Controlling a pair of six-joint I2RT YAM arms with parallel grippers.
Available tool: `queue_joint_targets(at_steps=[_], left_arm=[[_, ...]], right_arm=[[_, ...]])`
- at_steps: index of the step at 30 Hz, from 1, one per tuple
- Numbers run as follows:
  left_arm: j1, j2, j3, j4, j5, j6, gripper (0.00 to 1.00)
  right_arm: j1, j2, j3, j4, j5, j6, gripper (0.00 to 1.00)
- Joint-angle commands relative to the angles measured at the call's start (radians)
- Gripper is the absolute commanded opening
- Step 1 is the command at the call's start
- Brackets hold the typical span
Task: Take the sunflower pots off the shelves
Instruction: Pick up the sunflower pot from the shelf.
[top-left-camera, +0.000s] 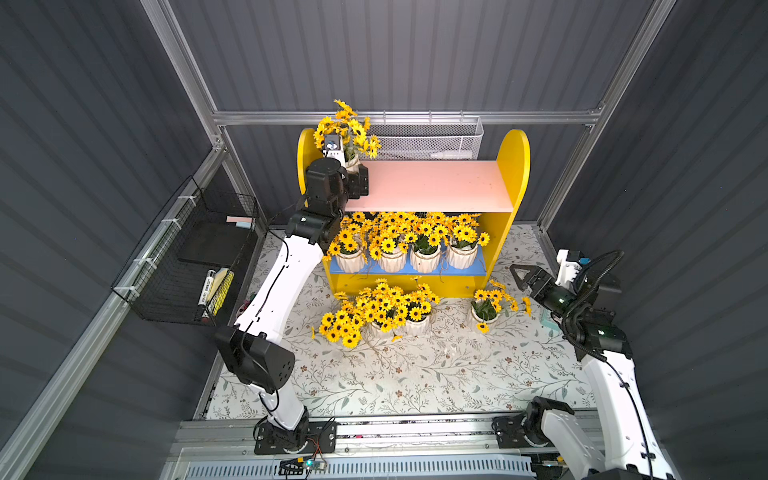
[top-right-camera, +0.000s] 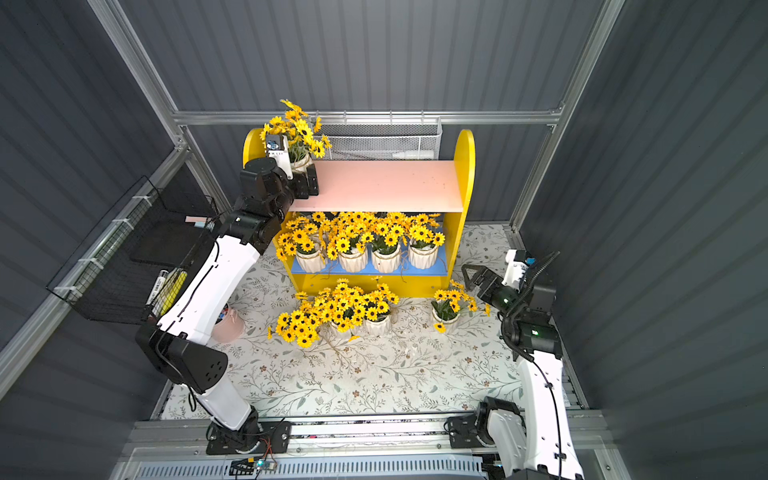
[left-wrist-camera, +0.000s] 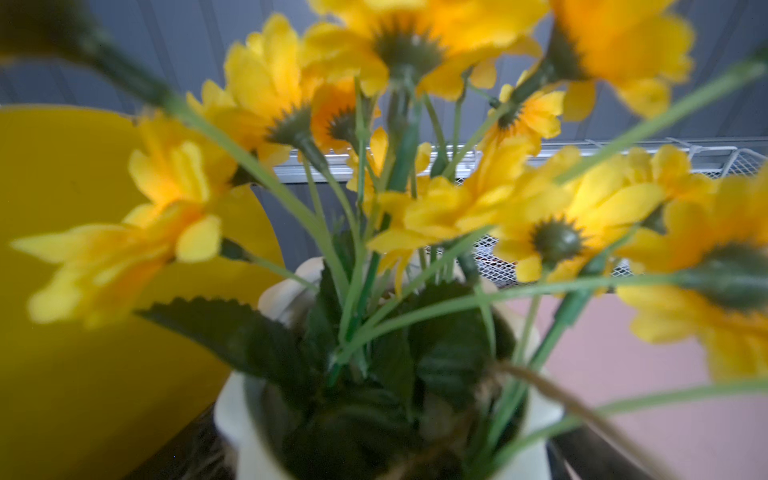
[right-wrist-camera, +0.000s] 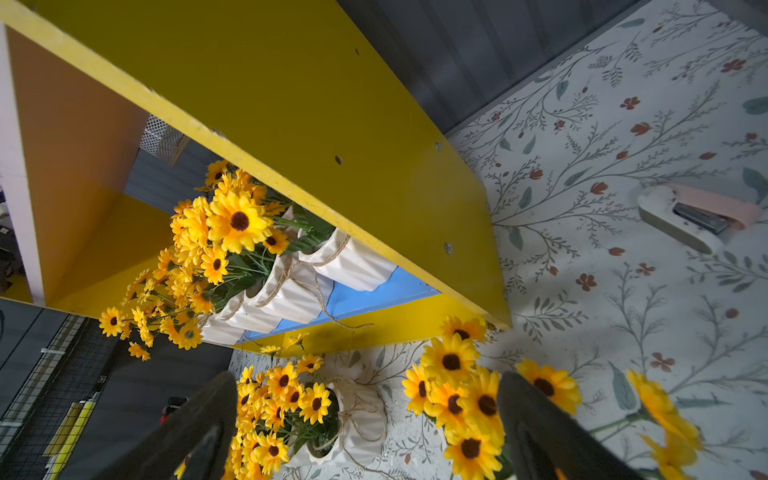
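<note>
Left gripper (top-left-camera: 356, 178) is up at the left end of the pink board (top-left-camera: 428, 185) of the shelves (top-left-camera: 514, 166). Top pot (top-left-camera: 352, 162) sits right between its fingers. In the left wrist view its white rim (left-wrist-camera: 241, 432) has a dark finger (left-wrist-camera: 582, 451) close on either side. Pinching or only flanking: cannot tell, too blurred.

Right gripper (top-left-camera: 519, 275) is well above the table, just right of the shelves, jaws spread wide and holding nothing. Right pot (top-left-camera: 484, 313) stands on the table (top-left-camera: 415, 374), left of and nearer than the tips, not touching. Its blooms (right-wrist-camera: 453, 390) show between the fingers.

Four pots (top-left-camera: 392, 261) stand in a row on the blue board (top-left-camera: 476, 269). Two more pots (top-left-camera: 417, 327) are on the table in front of the shelves.
</note>
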Motion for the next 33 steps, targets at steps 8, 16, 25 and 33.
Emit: queue_joint_targets(at_steps=[8, 16, 25, 33], left_arm=[[0.015, 0.029, -0.035, 0.086, -0.065, -0.024, 0.99], [0.015, 0.031, -0.056, 0.119, -0.095, -0.027, 0.99], [0.015, -0.002, -0.096, 0.159, -0.091, 0.005, 0.94], [0.015, -0.052, -0.135, 0.178, -0.073, 0.027, 0.87]], right_arm=[[0.006, 0.008, 0.004, 0.045, -0.03, -0.009, 0.99], [0.006, 0.006, 0.002, 0.057, -0.037, -0.011, 0.99], [0.006, 0.009, 0.001, 0.062, -0.024, -0.011, 0.99], [0.005, 0.02, 0.002, 0.075, -0.022, -0.001, 0.99]])
